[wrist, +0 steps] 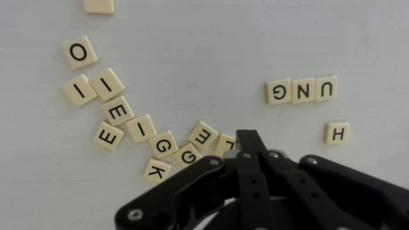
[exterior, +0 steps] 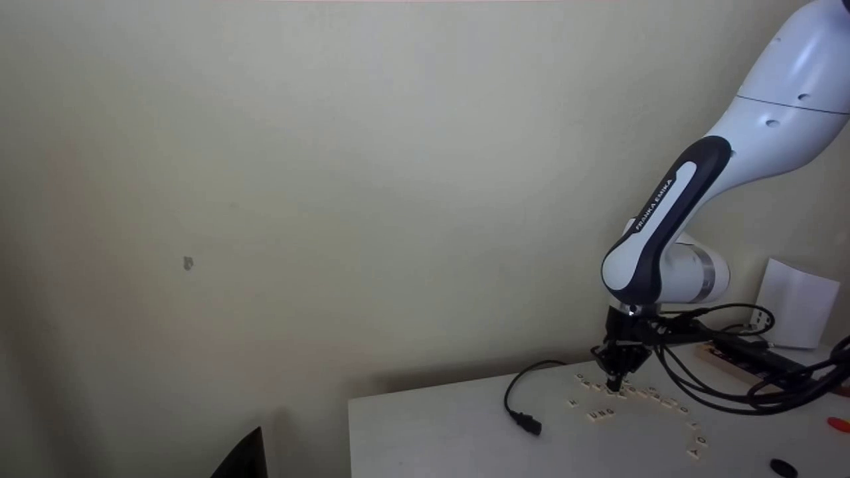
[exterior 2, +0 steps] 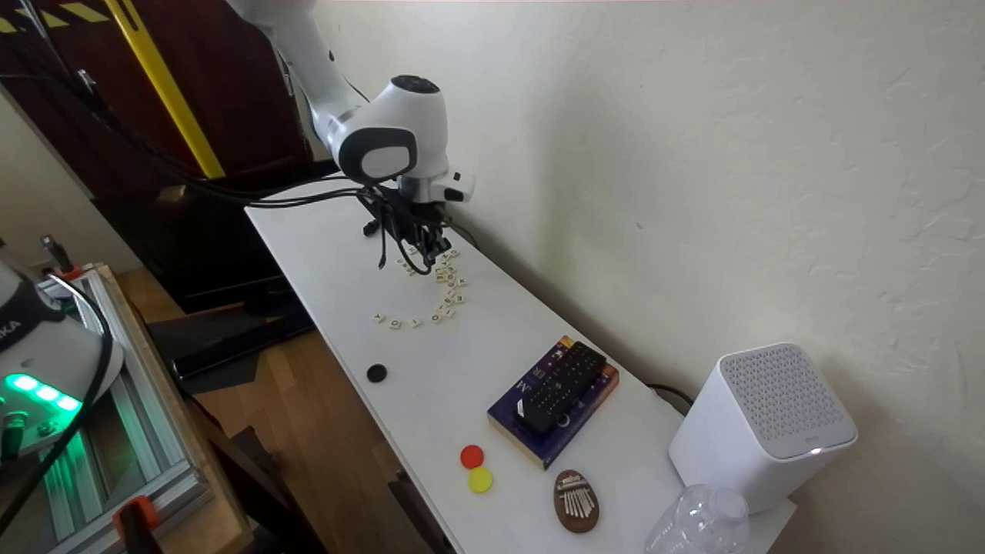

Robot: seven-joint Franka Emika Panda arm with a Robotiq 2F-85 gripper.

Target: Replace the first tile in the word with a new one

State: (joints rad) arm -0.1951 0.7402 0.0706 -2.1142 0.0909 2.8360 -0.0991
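Three cream letter tiles stand in a short row. In the wrist view they are a U tile (wrist: 326, 89), an N tile (wrist: 303, 90) and a G tile (wrist: 279, 91). The row also shows in an exterior view (exterior: 601, 415). A single H tile (wrist: 337, 133) lies apart from the row, near its U end; it also shows in an exterior view (exterior: 573, 403). My gripper (wrist: 246, 131) is shut, its fingertips together with nothing visible between them. It is low over the loose tiles and partly covers an L-like tile (wrist: 225, 144). It also shows in an exterior view (exterior: 614, 385).
Loose tiles lie in a curved line, among them an E tile (wrist: 203, 135), a K tile (wrist: 157, 171) and an O tile (wrist: 79, 51). On the white table (exterior 2: 338, 308) are a black disc (exterior 2: 376, 373), a book (exterior 2: 515, 431) under a remote (exterior 2: 565, 385), and a black cable plug (exterior: 528, 423).
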